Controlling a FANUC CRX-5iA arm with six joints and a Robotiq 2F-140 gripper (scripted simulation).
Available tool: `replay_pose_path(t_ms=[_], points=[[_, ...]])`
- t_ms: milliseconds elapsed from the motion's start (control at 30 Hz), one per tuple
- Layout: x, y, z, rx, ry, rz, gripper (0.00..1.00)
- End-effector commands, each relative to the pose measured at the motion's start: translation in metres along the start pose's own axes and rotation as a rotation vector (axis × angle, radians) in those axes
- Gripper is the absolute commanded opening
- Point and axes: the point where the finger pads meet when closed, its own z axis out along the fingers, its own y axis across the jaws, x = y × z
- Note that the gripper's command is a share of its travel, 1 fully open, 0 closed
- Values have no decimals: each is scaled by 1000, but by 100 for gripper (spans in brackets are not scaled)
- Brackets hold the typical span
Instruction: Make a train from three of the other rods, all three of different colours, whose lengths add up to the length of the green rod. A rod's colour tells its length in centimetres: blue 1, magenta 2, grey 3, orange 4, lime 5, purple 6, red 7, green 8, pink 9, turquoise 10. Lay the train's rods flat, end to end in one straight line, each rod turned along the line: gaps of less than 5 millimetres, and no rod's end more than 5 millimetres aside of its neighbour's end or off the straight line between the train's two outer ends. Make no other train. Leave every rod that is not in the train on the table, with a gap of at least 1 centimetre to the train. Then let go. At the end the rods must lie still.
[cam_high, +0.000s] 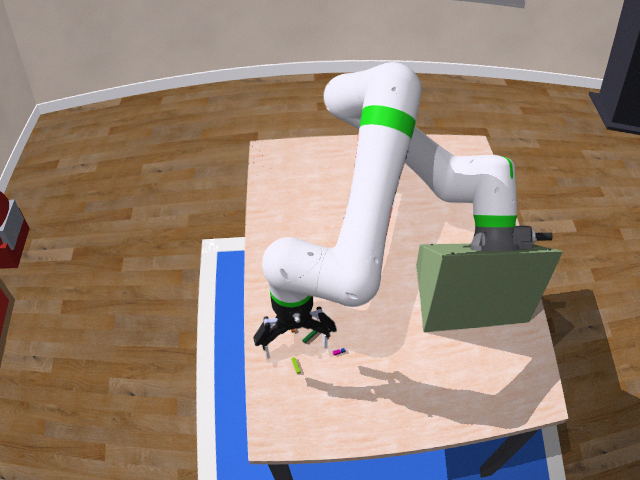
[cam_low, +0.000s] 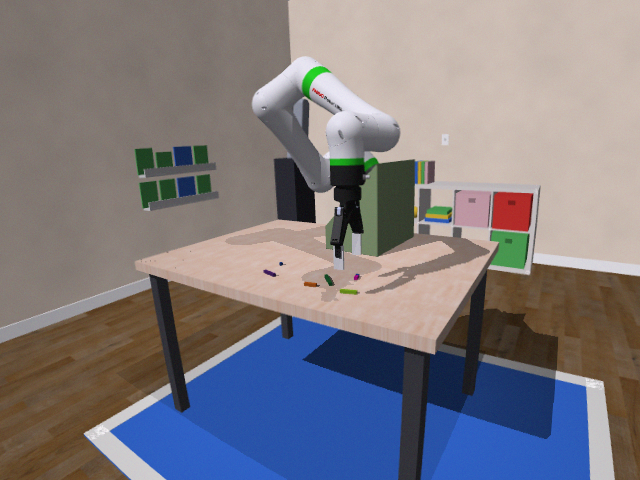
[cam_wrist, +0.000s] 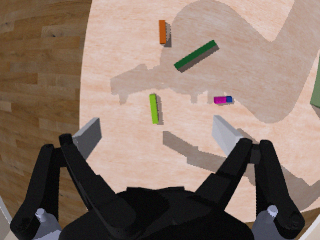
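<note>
Rods lie flat and scattered over the worktop (cam_high: 289, 423) (cam_low: 392, 315) (cam_wrist: 115, 40), with the pincer (cam_high: 296, 349) (cam_low: 347, 259) (cam_wrist: 156, 126) above them, spread fully open and holding nothing. The magenta rod (cam_high: 336, 352) (cam_low: 356, 277) (cam_wrist: 220, 100) and a blue rod (cam_high: 342, 350) (cam_wrist: 229, 99) sit end to end, apparently touching (a very short line, those two). The lime rod (cam_high: 296, 365) (cam_low: 348, 291) (cam_wrist: 154, 108) lies well apart from that pair, turned across its line, so the three are not joined.

The green rod (cam_high: 310, 336) (cam_low: 329, 280) (cam_wrist: 196, 55) rests at a slant near the pair, also apart from it, and the orange rod (cam_high: 294, 331) (cam_low: 310, 284) (cam_wrist: 162, 32) is beyond, partly hidden by the pincer from above. The purple rod (cam_low: 269, 272) and another blue rod (cam_low: 280, 263) show farther off in the exterior view.

The bulkiest thing on the worktop is the green block (cam_high: 485, 289) (cam_low: 395, 206) (cam_wrist: 316, 82), well apart from the rods; the arm (cam_high: 372, 196) (cam_low: 294, 139) is mounted on top of it. Shadows cross the surface. Around the worktop are a blue mat (cam_high: 230, 361) (cam_low: 336, 413) beneath, a dark cabinet (cam_high: 622, 77) (cam_low: 294, 188), and a white shelf unit (cam_low: 485, 186) by the wall.
</note>
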Motion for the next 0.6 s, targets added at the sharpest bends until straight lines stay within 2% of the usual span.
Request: replay_pose_path(t_ms=[0,100,133,567], points=[[-1,-5,2,-17,-4,-83,100],[-1,-6,2,-17,-4,-90,100],[-1,-6,2,-17,-4,-90,15],[-1,-6,2,-17,-4,-90,15]])
